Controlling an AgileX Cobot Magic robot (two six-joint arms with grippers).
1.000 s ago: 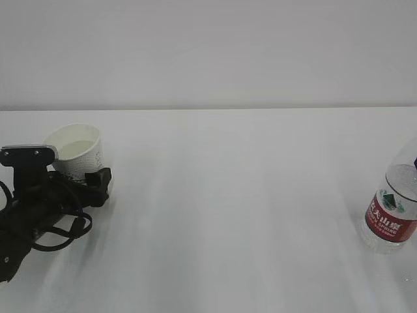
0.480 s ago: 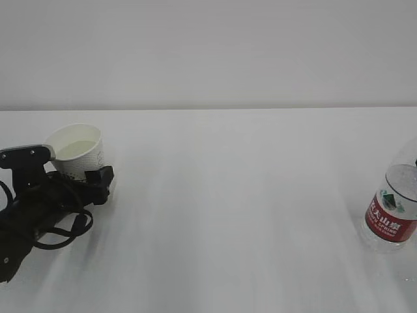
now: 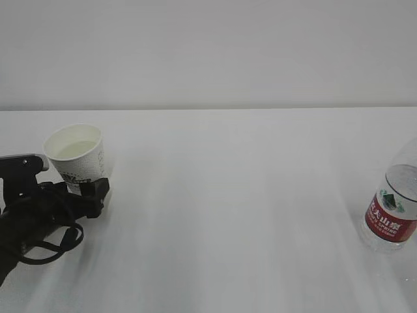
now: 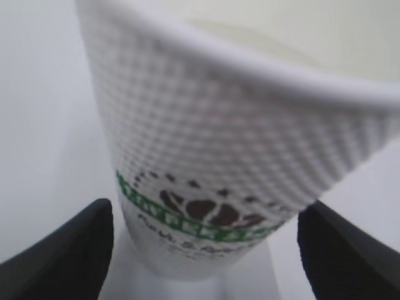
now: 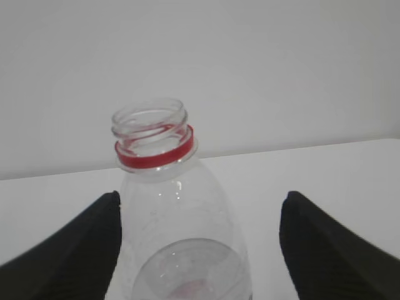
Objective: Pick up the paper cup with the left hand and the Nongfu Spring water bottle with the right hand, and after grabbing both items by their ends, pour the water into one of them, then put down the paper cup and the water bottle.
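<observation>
We see the paper cup (image 3: 77, 155) near the table's (image 3: 234, 208) left edge with water (image 3: 73, 149) in it; the left hand (image 4: 203, 250) has fingers apart around it; the Nongfu Spring water bottle (image 3: 393, 208), capless, stands at the right edge between the right hand's (image 5: 199, 240) spread fingers.

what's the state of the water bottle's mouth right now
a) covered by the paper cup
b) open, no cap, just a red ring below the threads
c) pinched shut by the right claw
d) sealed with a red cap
b: in the right wrist view the Nongfu Spring water bottle shows a bare threaded mouth with only the red ring beneath it, and the claw's two jaws stand apart on either side without touching it.
</observation>
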